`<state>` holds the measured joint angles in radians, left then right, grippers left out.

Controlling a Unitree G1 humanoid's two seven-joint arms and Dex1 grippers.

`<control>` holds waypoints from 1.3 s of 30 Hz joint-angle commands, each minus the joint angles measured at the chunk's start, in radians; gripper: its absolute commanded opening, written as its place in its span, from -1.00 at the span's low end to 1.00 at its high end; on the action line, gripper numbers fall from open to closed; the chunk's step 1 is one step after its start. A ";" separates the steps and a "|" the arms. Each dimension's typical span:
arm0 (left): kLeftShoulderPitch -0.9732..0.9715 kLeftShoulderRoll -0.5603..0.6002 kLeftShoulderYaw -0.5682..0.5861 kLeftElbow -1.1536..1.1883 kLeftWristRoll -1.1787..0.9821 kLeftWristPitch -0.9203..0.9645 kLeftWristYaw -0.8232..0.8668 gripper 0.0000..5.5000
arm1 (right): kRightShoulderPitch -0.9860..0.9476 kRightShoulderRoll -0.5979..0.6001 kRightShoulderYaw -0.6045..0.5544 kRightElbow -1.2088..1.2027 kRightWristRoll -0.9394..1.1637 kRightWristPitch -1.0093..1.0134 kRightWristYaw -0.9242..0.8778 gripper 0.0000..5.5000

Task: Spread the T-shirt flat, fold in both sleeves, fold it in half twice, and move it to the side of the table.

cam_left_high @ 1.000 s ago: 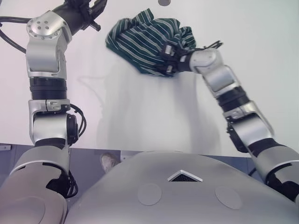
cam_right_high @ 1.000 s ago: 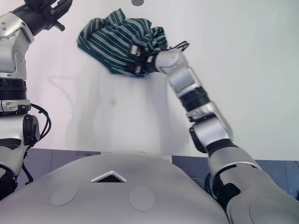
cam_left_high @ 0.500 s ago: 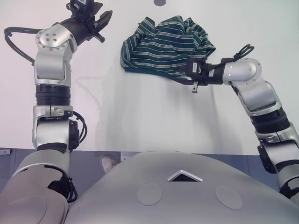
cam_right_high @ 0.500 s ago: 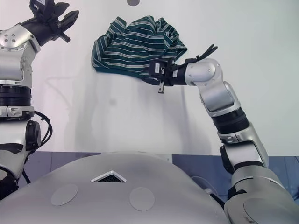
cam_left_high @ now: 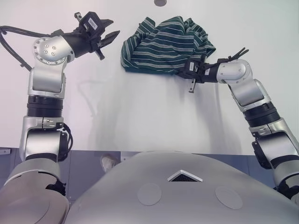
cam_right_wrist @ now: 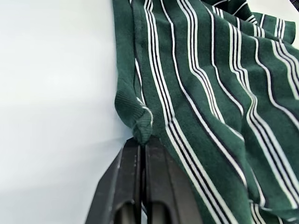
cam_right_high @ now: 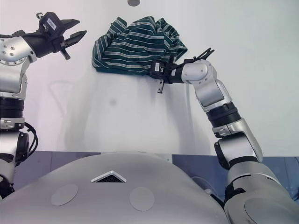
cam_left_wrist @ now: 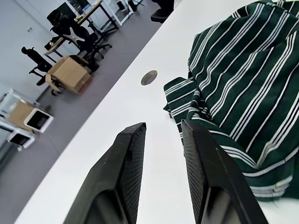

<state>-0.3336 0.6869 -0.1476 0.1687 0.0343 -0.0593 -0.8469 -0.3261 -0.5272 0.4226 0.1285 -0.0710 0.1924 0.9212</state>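
A dark green T-shirt (cam_left_high: pixel 163 46) with white stripes lies crumpled at the far middle of the white table (cam_left_high: pixel 140 116). My right gripper (cam_left_high: pixel 189 78) sits at the shirt's near right edge, shut on a fold of its hem (cam_right_wrist: pixel 140 126). The black fingers (cam_right_wrist: pixel 133 186) are pressed together on the cloth's edge. My left gripper (cam_left_high: pixel 106 43) hovers open just left of the shirt, a short gap away. In the left wrist view only its right finger points at the shirt's left edge (cam_left_wrist: pixel 187 109).
A round grey grommet (cam_left_high: pixel 160 2) sits in the table beyond the shirt. The table's front edge (cam_left_high: pixel 93 150) runs close to me. Bare tabletop stretches on both sides and in front of the shirt. Office chairs and boxes (cam_left_wrist: pixel 70 72) stand past the far edge.
My left gripper has swung right and lower, closer to the shirt's left edge. My right gripper has pulled the shirt's hem rightward, then stayed shut on it. The head view shifted a second ago.
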 commanded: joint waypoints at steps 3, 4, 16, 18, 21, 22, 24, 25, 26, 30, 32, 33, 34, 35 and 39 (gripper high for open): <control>0.064 0.101 -0.130 0.116 0.188 -0.239 -0.040 -0.90 | -0.027 0.026 -0.062 -0.013 0.045 0.050 -0.009 -1.00; 0.057 0.091 -0.137 0.133 0.198 -0.249 -0.033 -0.90 | -0.029 0.026 -0.067 -0.015 0.047 0.053 -0.007 -1.00; -0.006 0.022 -0.216 0.295 0.343 -0.356 0.089 -0.42 | -0.042 0.035 -0.063 0.002 0.021 0.045 -0.001 -1.00; -0.016 -0.002 -0.243 0.310 0.369 -0.373 0.109 -0.42 | -0.051 0.040 -0.061 0.007 0.019 0.043 -0.001 -1.00; -0.041 -0.019 -0.301 0.336 0.424 -0.415 0.117 -0.42 | -0.063 0.047 -0.071 0.013 0.024 0.043 -0.006 -1.00; -0.047 -0.026 -0.315 0.344 0.432 -0.425 0.115 -0.42 | -0.066 0.047 -0.073 0.014 0.026 0.044 -0.005 -1.00; -0.057 -0.036 -0.334 0.358 0.440 -0.437 0.117 -0.54 | -0.068 0.043 -0.077 0.013 0.027 0.045 -0.001 -1.00; -0.062 -0.038 -0.339 0.363 0.437 -0.439 0.118 -0.62 | -0.069 0.040 -0.078 0.011 0.028 0.047 0.002 -1.00; -0.065 -0.039 -0.341 0.368 0.434 -0.441 0.118 -0.71 | -0.070 0.038 -0.081 0.008 0.030 0.049 0.004 -1.00; -0.083 -0.047 -0.314 0.385 0.382 -0.449 0.113 -0.99 | -0.082 0.041 -0.128 -0.038 0.078 0.089 0.009 -1.00; -0.090 -0.058 -0.281 0.379 0.318 -0.438 0.096 -0.99 | -0.090 0.046 -0.172 -0.086 0.136 0.137 0.023 -1.00; -0.096 -0.063 -0.253 0.374 0.273 -0.425 0.086 -0.99 | -0.099 0.049 -0.204 -0.111 0.174 0.165 0.022 -1.00; -0.100 -0.066 -0.226 0.369 0.229 -0.409 0.074 -0.99 | -0.112 0.055 -0.231 -0.127 0.207 0.189 0.019 -1.00; -0.105 -0.070 -0.195 0.360 0.178 -0.385 0.060 -0.99 | -0.129 0.062 -0.259 -0.139 0.243 0.214 0.015 -1.00; -0.172 -0.111 -0.057 0.320 -0.035 -0.218 -0.001 -0.99 | -0.215 0.075 -0.383 -0.159 0.390 0.315 -0.001 -1.00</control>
<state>-0.4443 0.5947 -0.2678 0.5083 0.0857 -0.3569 -0.8201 -0.4761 -0.4550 0.1031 -0.0198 0.2578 0.4627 0.9284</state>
